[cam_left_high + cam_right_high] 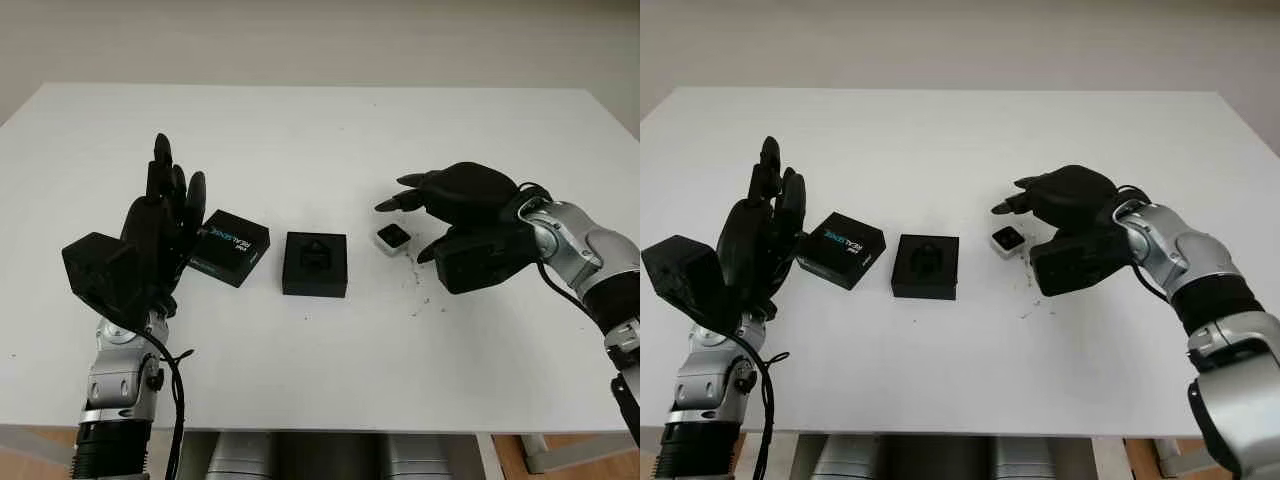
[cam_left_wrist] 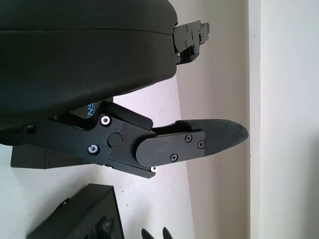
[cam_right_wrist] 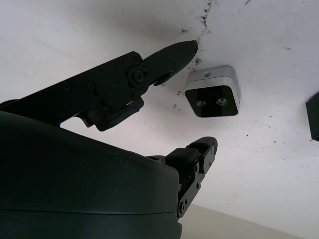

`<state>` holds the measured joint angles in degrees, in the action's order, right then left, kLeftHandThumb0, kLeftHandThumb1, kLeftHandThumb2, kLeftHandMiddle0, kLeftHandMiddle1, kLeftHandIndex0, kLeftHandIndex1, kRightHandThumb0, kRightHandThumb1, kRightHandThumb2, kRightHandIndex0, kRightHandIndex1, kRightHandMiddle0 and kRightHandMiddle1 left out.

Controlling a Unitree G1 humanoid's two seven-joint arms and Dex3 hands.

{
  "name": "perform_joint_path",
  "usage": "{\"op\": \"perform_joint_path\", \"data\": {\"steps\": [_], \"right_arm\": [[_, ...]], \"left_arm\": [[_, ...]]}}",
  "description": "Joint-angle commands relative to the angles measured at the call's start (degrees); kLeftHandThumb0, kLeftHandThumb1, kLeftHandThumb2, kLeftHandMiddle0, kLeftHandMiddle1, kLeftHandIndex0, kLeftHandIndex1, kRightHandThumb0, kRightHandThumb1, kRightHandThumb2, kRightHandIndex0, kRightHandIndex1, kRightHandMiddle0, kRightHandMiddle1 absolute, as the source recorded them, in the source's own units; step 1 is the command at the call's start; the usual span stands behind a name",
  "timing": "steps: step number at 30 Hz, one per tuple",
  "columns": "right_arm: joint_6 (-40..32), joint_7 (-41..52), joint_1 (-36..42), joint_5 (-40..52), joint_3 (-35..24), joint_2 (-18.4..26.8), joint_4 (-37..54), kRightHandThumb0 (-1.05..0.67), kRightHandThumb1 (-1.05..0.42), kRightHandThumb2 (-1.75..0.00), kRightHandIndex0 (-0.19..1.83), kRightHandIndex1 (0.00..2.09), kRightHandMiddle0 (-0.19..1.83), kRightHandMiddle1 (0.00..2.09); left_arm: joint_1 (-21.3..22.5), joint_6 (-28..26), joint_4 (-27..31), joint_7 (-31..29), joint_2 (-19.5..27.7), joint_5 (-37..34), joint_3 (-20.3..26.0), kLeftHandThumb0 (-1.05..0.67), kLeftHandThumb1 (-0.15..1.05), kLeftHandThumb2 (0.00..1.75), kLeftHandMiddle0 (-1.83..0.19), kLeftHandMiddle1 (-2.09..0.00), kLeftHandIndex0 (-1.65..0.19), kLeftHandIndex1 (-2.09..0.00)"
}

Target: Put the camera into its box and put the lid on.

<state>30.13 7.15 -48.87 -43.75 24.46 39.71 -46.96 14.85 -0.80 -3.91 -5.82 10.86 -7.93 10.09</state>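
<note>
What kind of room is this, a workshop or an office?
Probably a robot test lab: a bare white table against a plain wall, with a small camera, its open black box and lid laid out between the left hand and right hand.

The setting is a robot test lab or office-type room. Indicators: a plain white desk point(image 1: 320, 130) standing against a bare, pale wall point(image 1: 320, 35); wood-tone flooring point(image 1: 585, 455) visible below the desk's front edge; grey metal robot structure point(image 1: 300, 457) beneath the desk.
</note>
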Motion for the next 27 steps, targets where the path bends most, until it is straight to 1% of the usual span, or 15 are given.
{"op": "perform_joint_path", "data": {"steps": [1, 18, 27], "right_arm": [[0.96, -0.87, -0.82, 1.36, -0.59, -0.81, -1.06, -0.50, -0.84, -0.06, 0.27, 0.04, 0.47, 0.06], [4.25, -7.85, -1.60, 1.48, 0.29, -2.97, -8.12, -0.41, -0.86, -0.06, 0.34, 0.07, 0.56, 0.10], [4.14, -7.78, -2.18, 1.32, 1.07, -3.16, -10.57, -0.42, -0.88, -0.06, 0.33, 0.06, 0.56, 0.11]], "left_arm": [[0.32, 0.28, 0.56, 0.25, 0.20, 0.46, 0.03, -0.72, 1.05, 0.55, 0.19, 0.00, 0.19, 0.00], [0.20, 0.29, 0.61, 0.07, 0.18, 0.51, -0.27, -0.72, 1.05, 0.54, 0.19, 0.00, 0.19, 0.00], [0.32, -0.34, 1.19, -0.06, 0.35, 0.18, -0.01, -0.72, 1.05, 0.54, 0.19, 0.00, 0.19, 0.00]]}}
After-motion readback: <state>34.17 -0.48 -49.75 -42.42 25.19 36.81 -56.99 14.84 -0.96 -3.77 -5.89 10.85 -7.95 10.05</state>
